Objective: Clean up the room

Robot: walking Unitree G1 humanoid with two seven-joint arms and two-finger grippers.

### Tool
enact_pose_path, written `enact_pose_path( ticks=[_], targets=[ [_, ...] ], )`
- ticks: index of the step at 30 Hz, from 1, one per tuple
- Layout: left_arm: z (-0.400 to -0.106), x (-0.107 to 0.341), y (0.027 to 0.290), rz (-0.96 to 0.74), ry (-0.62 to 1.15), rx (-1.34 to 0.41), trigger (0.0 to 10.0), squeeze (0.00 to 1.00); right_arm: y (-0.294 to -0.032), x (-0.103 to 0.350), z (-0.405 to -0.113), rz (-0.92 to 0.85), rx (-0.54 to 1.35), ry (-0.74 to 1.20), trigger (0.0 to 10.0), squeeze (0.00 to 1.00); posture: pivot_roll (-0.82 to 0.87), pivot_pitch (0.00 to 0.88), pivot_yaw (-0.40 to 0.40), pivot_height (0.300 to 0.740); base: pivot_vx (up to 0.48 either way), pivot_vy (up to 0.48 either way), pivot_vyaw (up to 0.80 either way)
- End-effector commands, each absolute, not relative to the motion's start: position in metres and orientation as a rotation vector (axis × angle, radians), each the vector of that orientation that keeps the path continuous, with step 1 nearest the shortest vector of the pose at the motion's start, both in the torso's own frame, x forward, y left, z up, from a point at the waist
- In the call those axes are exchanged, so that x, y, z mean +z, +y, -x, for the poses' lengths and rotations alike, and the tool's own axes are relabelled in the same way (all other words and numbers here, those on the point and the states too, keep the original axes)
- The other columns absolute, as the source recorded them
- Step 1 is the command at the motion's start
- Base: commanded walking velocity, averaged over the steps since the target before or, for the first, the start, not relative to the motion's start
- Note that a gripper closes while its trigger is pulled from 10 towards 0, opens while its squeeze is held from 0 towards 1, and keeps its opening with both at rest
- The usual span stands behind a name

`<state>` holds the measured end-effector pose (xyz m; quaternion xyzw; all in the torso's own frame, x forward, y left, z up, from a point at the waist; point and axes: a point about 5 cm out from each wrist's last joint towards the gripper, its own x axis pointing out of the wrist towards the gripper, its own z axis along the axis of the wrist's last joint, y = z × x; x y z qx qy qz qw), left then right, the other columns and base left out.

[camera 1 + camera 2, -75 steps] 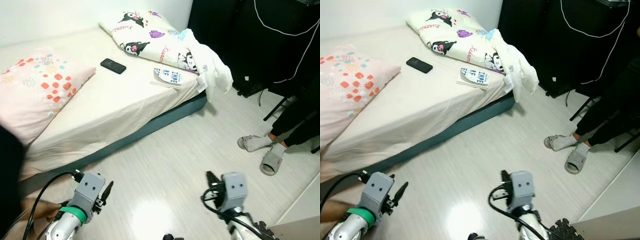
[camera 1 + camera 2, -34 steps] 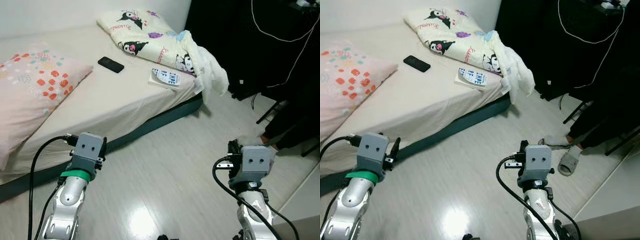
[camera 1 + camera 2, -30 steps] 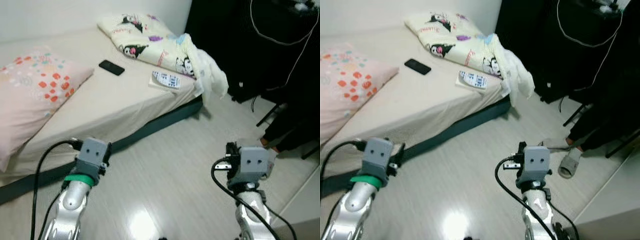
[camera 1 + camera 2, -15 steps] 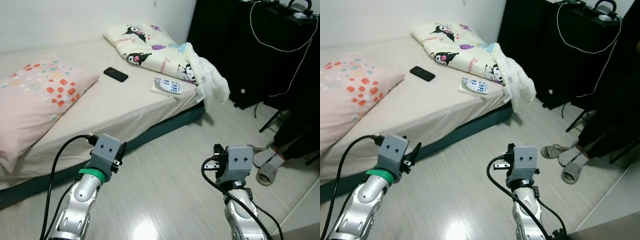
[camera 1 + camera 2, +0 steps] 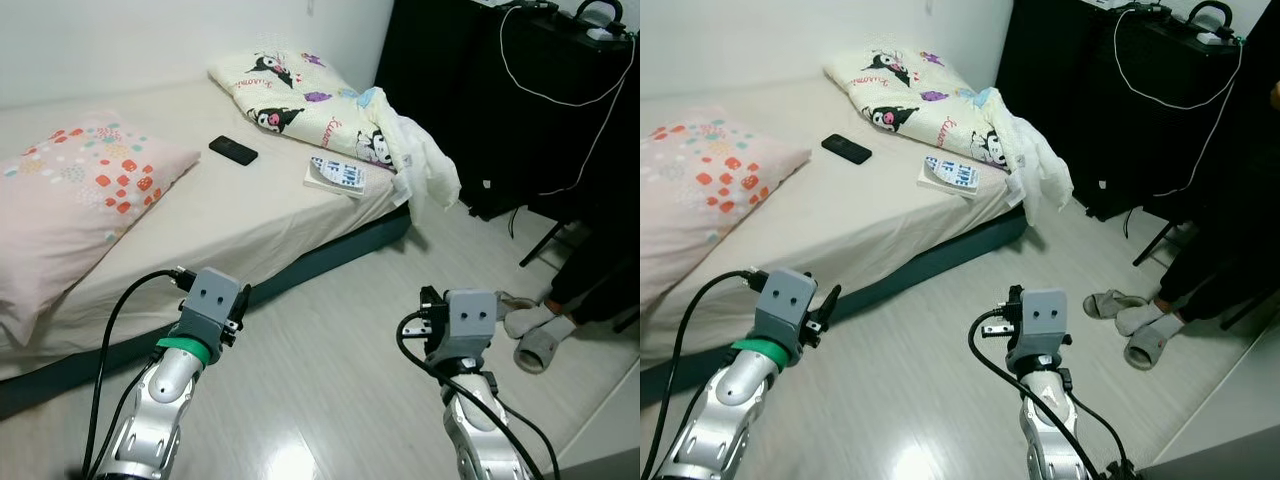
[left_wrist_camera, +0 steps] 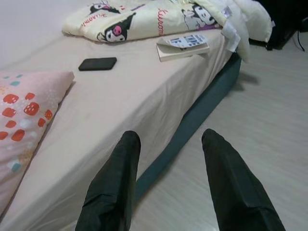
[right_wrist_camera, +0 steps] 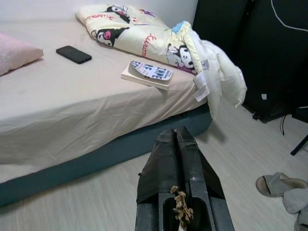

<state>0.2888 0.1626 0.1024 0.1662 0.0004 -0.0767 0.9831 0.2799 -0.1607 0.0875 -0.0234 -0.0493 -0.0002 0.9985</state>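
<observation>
Left pincer (image 6: 166, 144), fingers apart, and right pincer (image 7: 179, 137), fingers together, hover over the floor (image 5: 340, 330) beside the bed (image 5: 240, 215) with phone (image 5: 233, 150), book (image 5: 337, 175), possibly paperback.

Person's feet (image 5: 530, 325) in grey slippers at 4 o'clock on pale wood floor (image 5: 330, 350). Dark legs (image 5: 600, 280) rise toward 3 o'clock. Black cabinet (image 5: 470, 90) at 1 o'clock, white cable (image 5: 560, 95) looped across its front. White wall (image 5: 150, 40) at 11 o'clock.
</observation>
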Motion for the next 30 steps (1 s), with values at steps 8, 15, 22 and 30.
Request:
enact_pose_path(
  ticks=[8,15,22,30],
  targets=[
    [-0.282,0.084,0.165,-0.359,0.069,-0.151,10.0,0.00,-0.151,0.079,-0.278,0.031,0.030,-0.064,10.0,0.00,0.07,0.075,-0.036,0.740,0.000,0.000,0.00],
    [-0.275,0.076,0.165,-0.333,0.128,-0.153,10.0,0.00,-0.150,0.082,-0.283,0.024,0.024,-0.073,10.0,0.00,0.07,0.097,-0.032,0.740,0.000,0.000,0.00],
    [-0.280,0.077,0.158,-0.321,0.134,-0.175,10.0,0.00,-0.152,0.084,-0.281,0.023,0.007,-0.078,10.0,0.00,0.05,0.114,-0.037,0.740,0.000,0.000,0.00],
    [-0.281,0.078,0.156,-0.327,0.134,-0.185,10.0,0.00,-0.153,0.086,-0.282,0.019,-0.012,-0.090,10.0,0.00,0.10,0.125,0.004,0.740,0.000,0.000,0.00]
  ],
)
